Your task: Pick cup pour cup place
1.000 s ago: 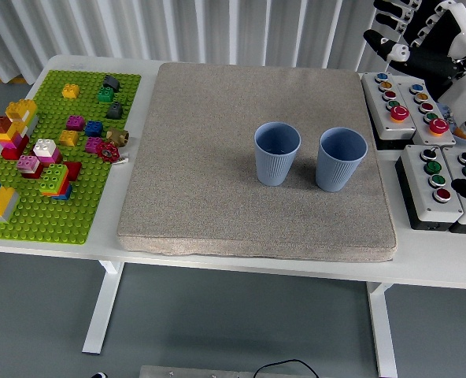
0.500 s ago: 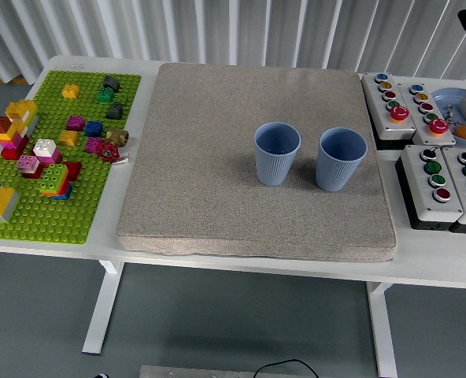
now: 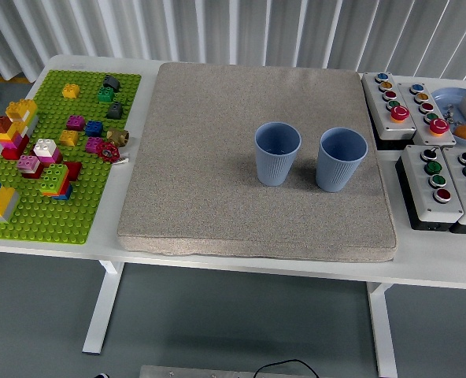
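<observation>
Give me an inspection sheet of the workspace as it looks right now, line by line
Surface: white table with a grey mat covering its middle.
Job's things: left blue cup and right blue cup, both upright, side by side and apart on the mat's right half.
Clutter: green building-brick baseplate with loose coloured bricks at left; push-button boxes at right; a light blue dish at the far right edge, contents unclear.
Grippers: neither hand in view.
Cables: a black cable on the floor near the bottom edge.
Surroundings: white corrugated wall behind, grey floor.
</observation>
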